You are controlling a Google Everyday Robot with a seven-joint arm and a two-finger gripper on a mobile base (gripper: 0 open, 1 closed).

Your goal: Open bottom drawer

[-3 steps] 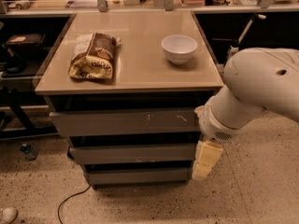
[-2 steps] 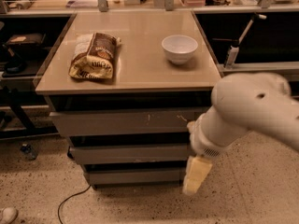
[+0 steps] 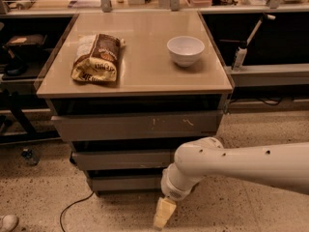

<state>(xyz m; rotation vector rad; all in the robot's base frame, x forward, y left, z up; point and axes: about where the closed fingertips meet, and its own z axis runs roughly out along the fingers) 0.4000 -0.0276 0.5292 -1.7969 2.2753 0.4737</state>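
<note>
Camera view shows the gripper [image 3: 164, 212] near the floor before the shut bottom drawer [image 3: 124, 182], lowest under the tabletop [image 3: 145, 76], its grip unreadable; the stiff, handleless front probably needs hooking along its top edge.

You had a beige cabinet top [image 3: 145, 79] carrying two items, well apart: a crumpled brown snack bag [image 3: 96, 57] lying flat at L and a white bowl [image 3: 185, 50] upright at R rear. The speckled floor [image 3: 43, 192] carried a dark cable [image 3: 72, 209] at front L and a shoe tip [image 3: 7, 222] in the bottom-L corner. The gripper [image 3: 164, 215] hung low over the floor, R of the cable.
</note>
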